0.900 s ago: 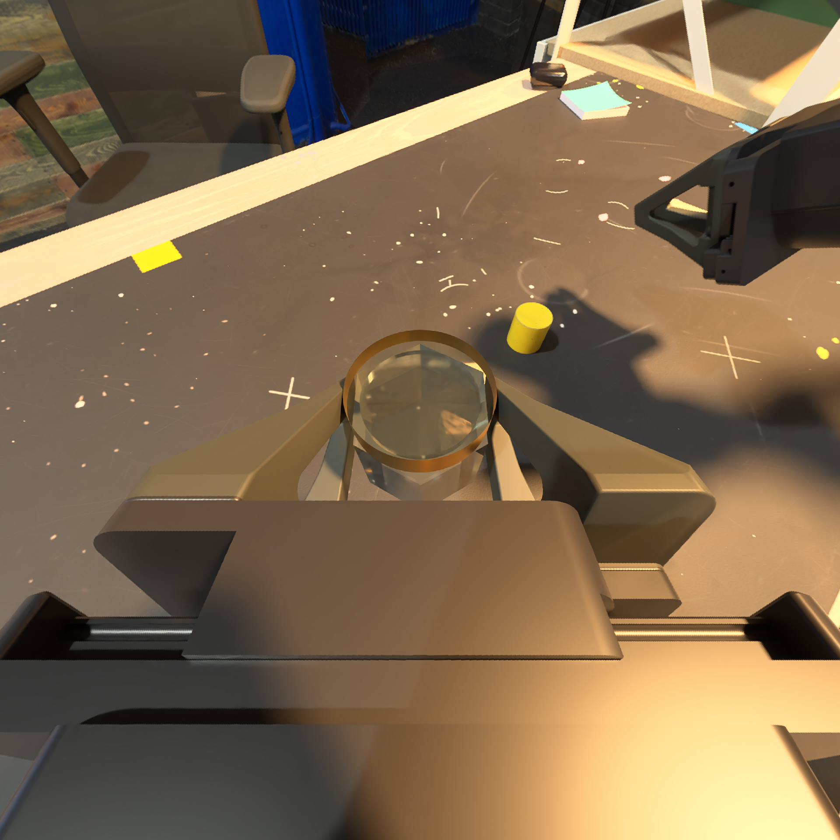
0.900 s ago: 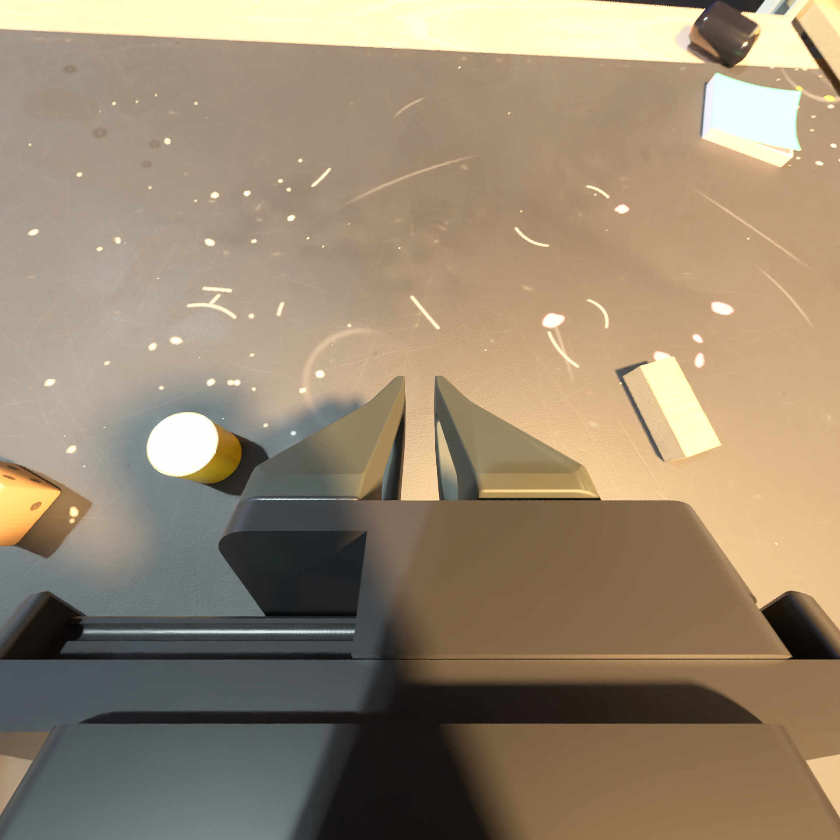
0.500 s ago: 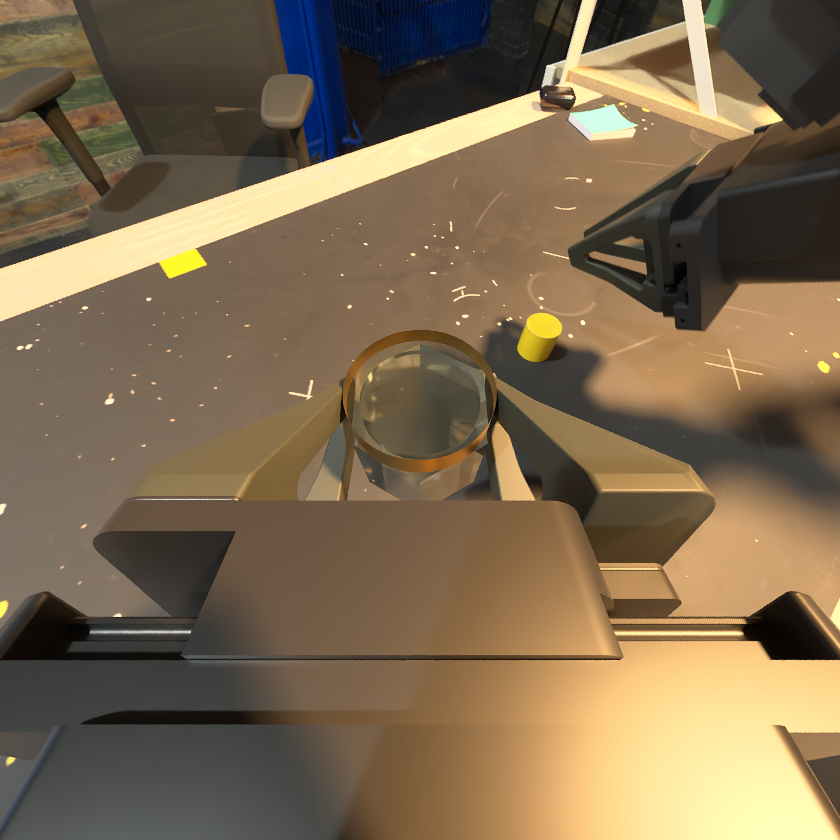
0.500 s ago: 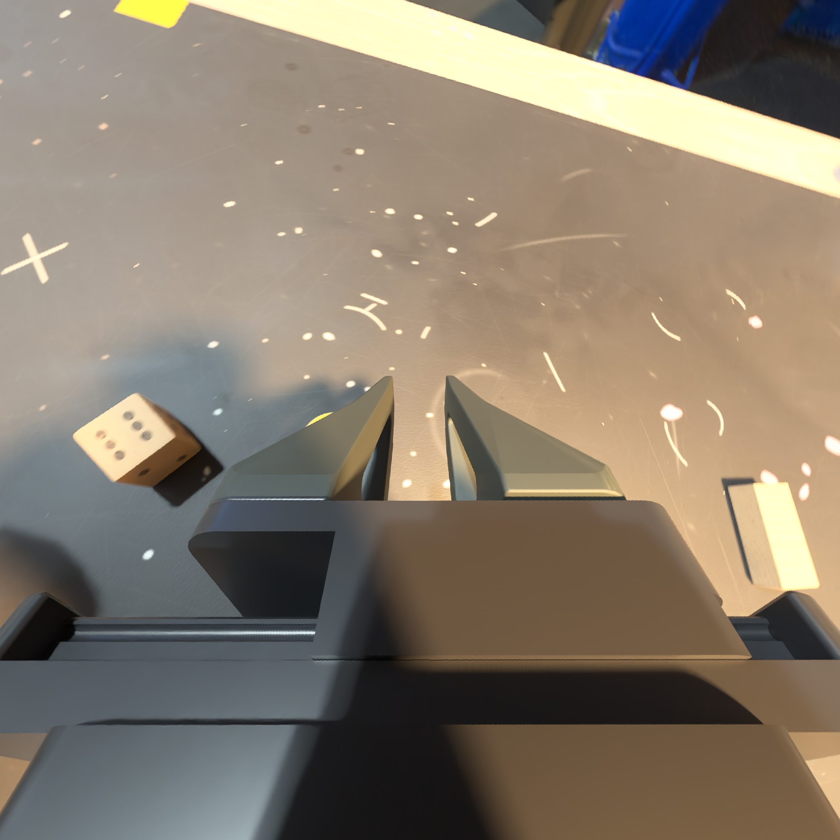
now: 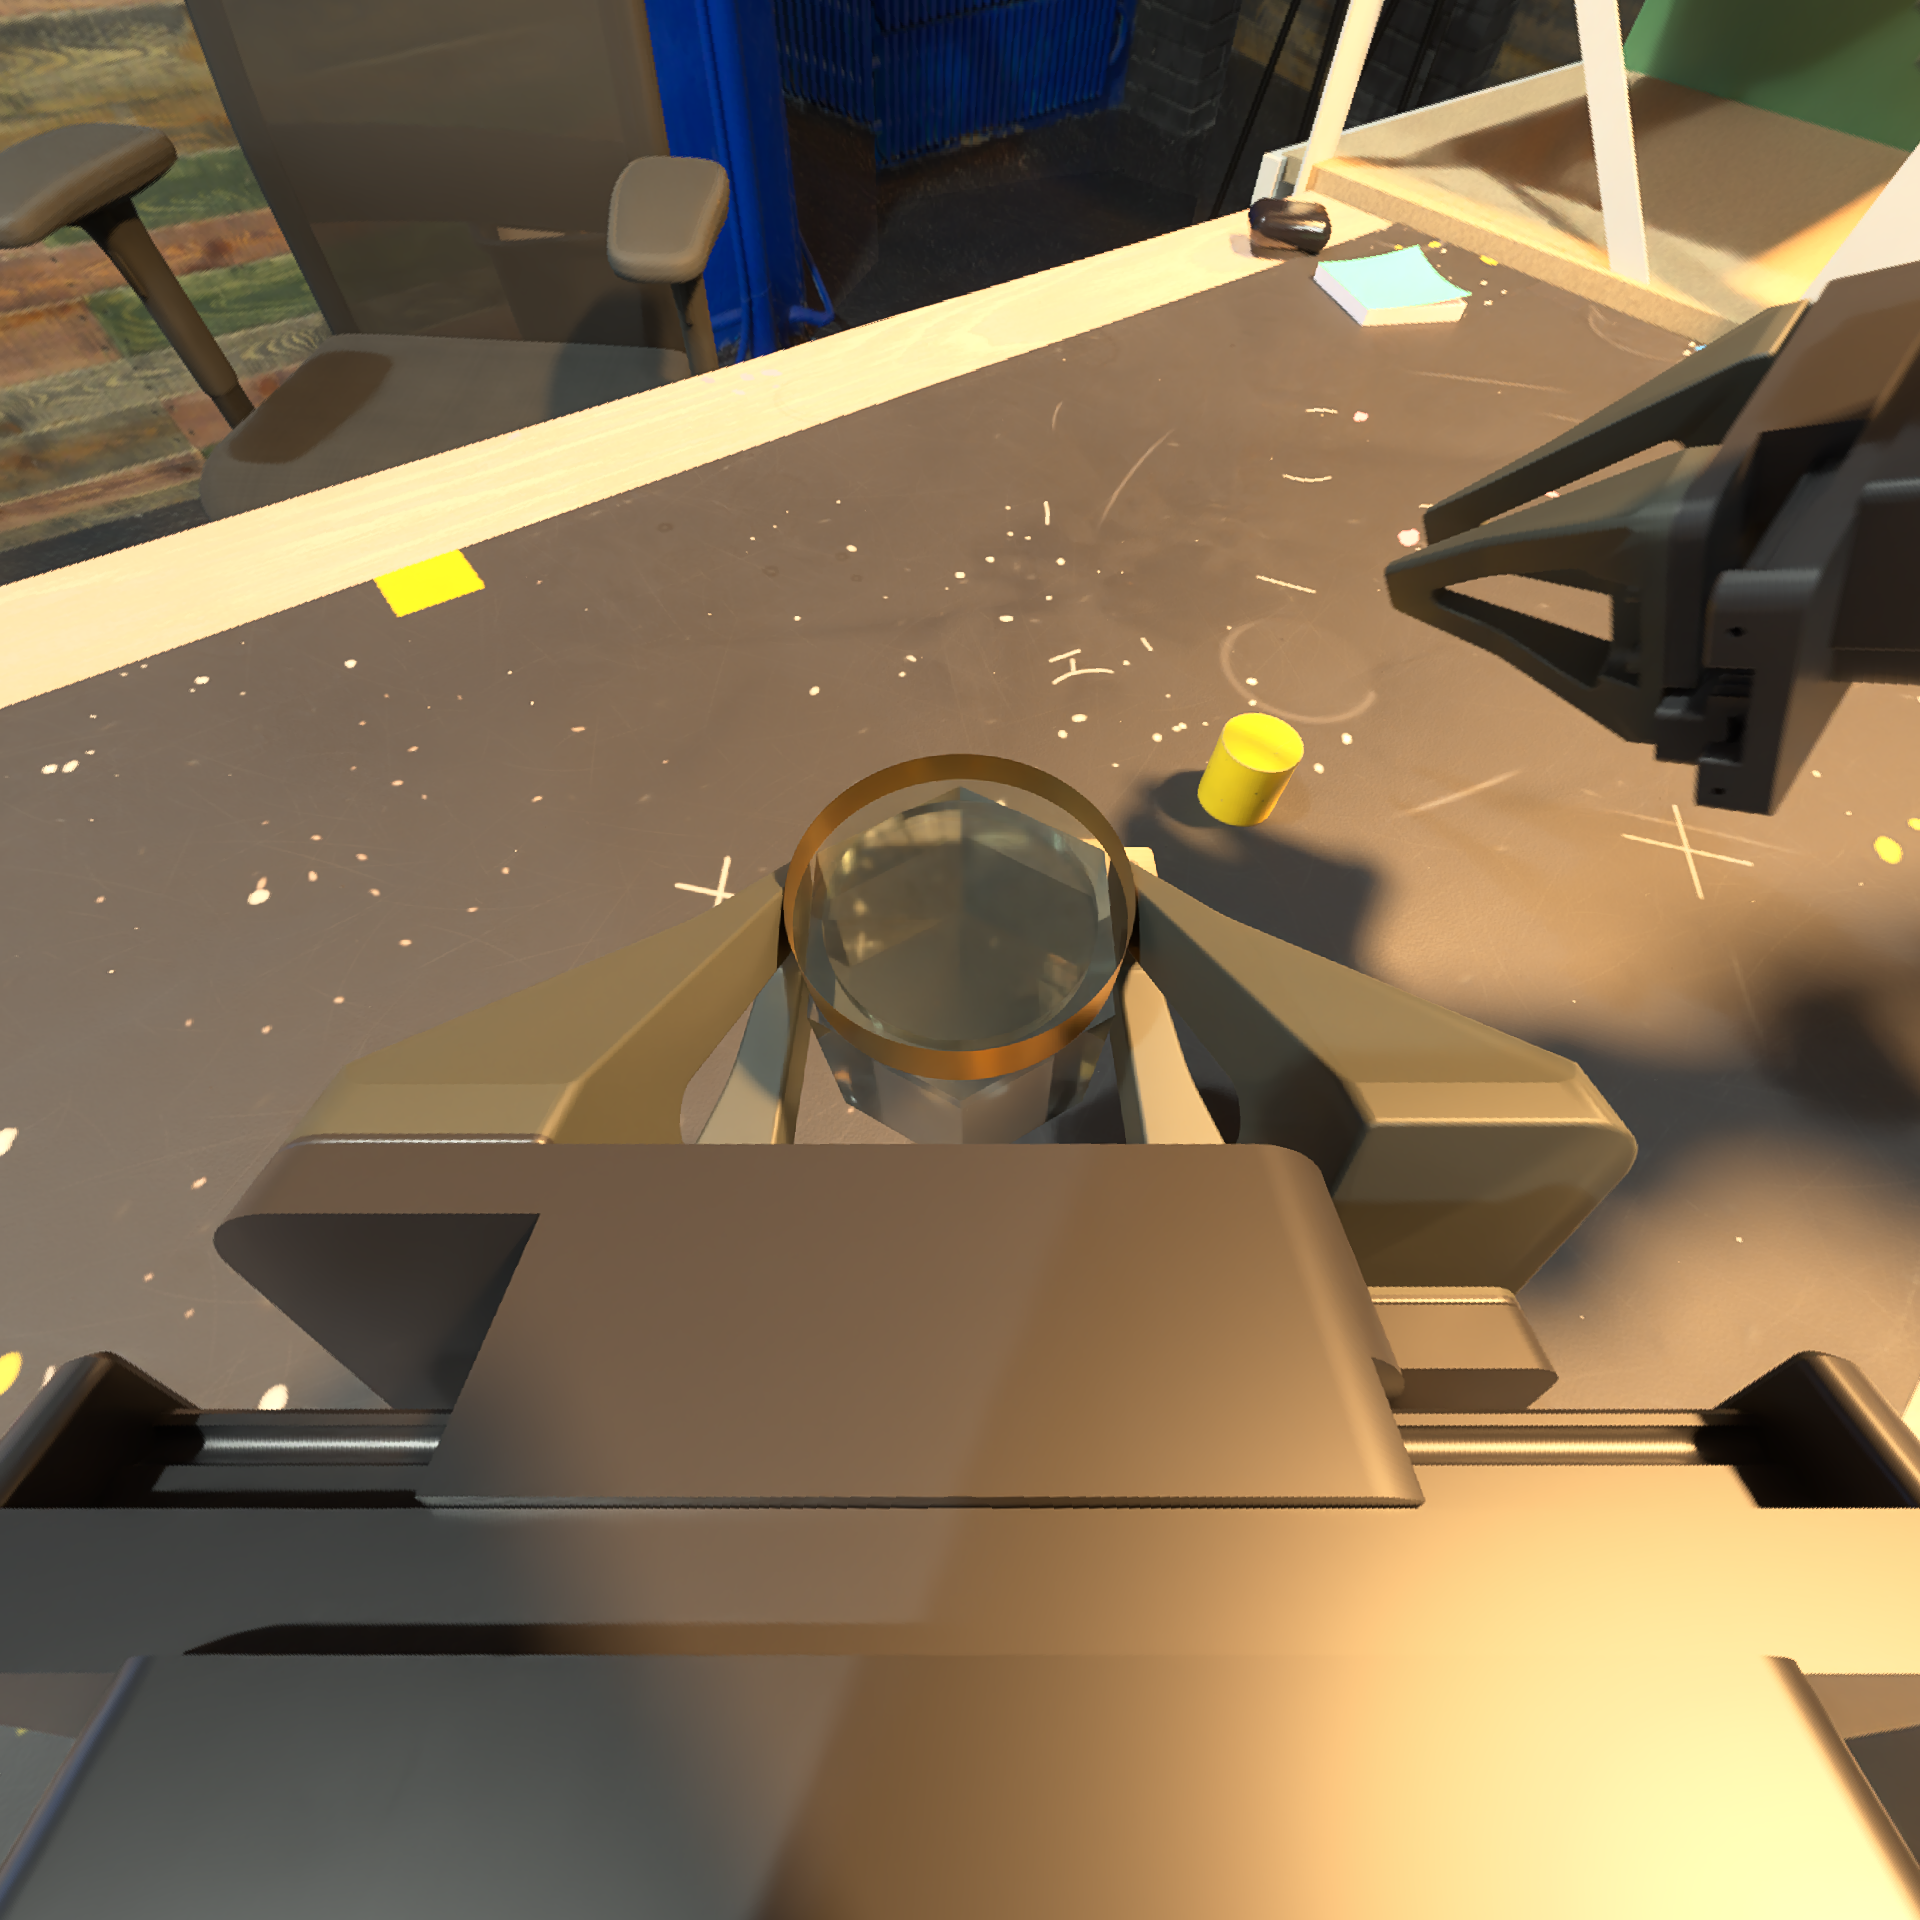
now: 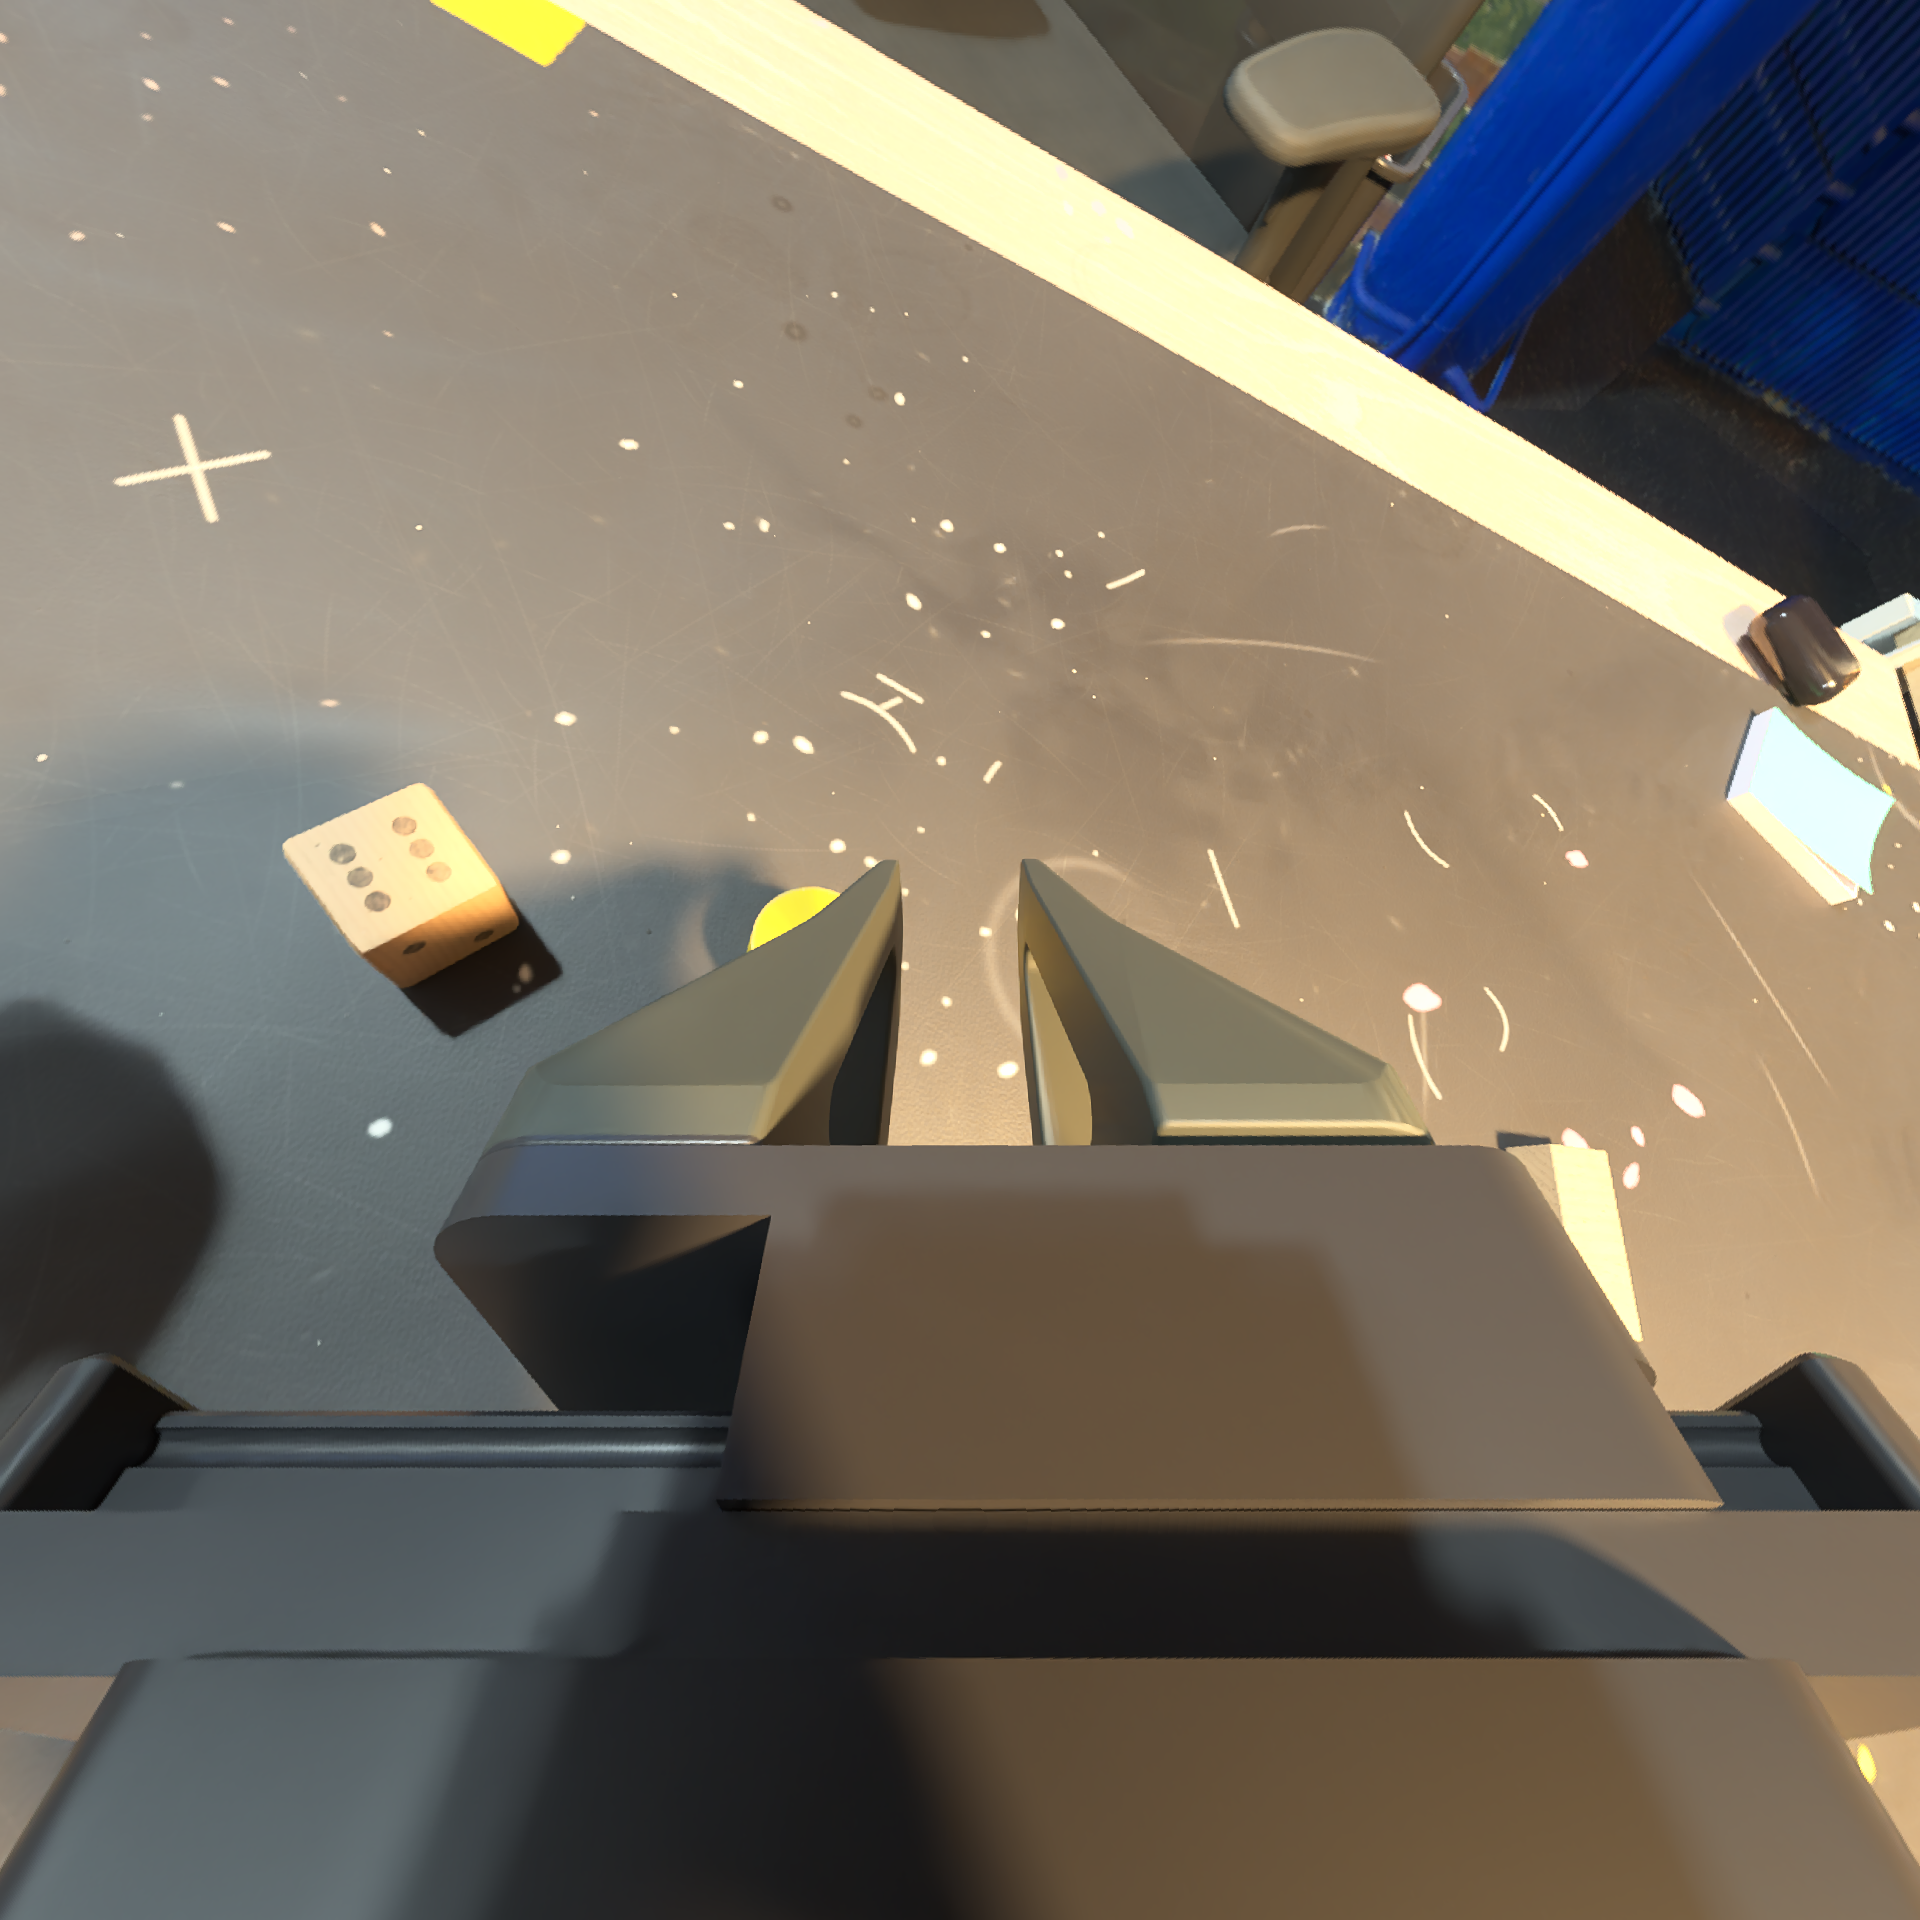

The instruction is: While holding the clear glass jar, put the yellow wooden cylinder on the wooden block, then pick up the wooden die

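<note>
My left gripper [image 5: 956, 883] is shut on the clear glass jar [image 5: 956, 935] with a brass rim and holds it above the table. The yellow wooden cylinder [image 5: 1250, 769] stands on the table just beyond it to the right. My right gripper [image 6: 958, 873] is empty, its jaws a narrow gap apart, and hovers over the table; it also shows in the left wrist view [image 5: 1413, 571]. In the right wrist view the cylinder [image 6: 790, 914] is half hidden behind the left finger. The wooden die [image 6: 400, 883] lies to its left. The pale wooden block [image 6: 1579, 1226] peeks out right of the gripper body.
A light blue pad of notes [image 6: 1808, 821] and a small black object [image 6: 1797, 649] lie near the table's pale wooden edge [image 6: 1143, 249]. A yellow tape patch [image 5: 428, 582] marks that edge. A chair [image 5: 436, 208] and a blue bin [image 6: 1662, 156] stand beyond it.
My right gripper has swung left so the cylinder now sits behind its left finger, and its jaws have parted slightly. My left gripper has barely moved with the jar still held.
</note>
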Action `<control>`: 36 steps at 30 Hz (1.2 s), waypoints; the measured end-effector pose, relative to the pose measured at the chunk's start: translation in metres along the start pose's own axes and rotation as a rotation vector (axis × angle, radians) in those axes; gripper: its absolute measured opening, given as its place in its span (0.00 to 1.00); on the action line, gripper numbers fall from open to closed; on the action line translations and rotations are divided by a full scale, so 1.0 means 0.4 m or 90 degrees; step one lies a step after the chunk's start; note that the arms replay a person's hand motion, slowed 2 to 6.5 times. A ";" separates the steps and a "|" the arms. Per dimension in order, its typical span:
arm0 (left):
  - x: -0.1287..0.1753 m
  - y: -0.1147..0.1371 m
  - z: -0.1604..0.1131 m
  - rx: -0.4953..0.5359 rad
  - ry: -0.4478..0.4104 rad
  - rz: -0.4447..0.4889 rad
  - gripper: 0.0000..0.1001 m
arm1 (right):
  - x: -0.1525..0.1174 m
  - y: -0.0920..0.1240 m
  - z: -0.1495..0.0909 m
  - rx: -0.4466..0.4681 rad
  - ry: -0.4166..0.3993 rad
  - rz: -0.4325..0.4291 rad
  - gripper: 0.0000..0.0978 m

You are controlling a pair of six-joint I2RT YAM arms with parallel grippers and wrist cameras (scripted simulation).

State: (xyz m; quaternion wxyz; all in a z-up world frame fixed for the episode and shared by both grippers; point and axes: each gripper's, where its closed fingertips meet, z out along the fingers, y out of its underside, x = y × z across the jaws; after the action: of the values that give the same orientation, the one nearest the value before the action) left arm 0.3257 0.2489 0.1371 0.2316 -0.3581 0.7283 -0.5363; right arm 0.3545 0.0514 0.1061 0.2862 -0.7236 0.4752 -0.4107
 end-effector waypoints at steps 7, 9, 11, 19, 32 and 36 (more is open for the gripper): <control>-0.003 0.009 0.005 -0.008 0.000 0.001 0.46 | -0.003 0.019 -0.049 0.031 -0.038 -0.022 0.20; -0.002 0.012 0.008 -0.011 0.002 -0.001 0.46 | -0.003 0.029 -0.059 0.033 -0.044 -0.034 0.26; -0.002 0.014 0.012 -0.014 0.003 -0.002 0.46 | -0.001 0.039 -0.068 0.035 -0.047 -0.048 0.33; 0.004 0.029 0.024 -0.031 0.010 0.003 0.46 | -0.020 0.081 -0.088 0.052 -0.130 -0.093 0.60; 0.020 0.038 0.036 -0.035 0.035 -0.002 0.46 | -0.040 0.098 -0.067 0.046 -0.305 -0.222 0.96; 0.027 0.042 0.043 -0.037 0.055 -0.017 0.46 | -0.052 0.093 -0.055 0.011 -0.360 -0.288 0.96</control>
State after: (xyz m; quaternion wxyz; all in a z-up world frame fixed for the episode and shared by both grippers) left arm 0.3266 0.2329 0.1161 0.1820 -0.3509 0.7478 -0.5334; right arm 0.3143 0.0559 0.0805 0.3144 -0.8930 0.2016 -0.2512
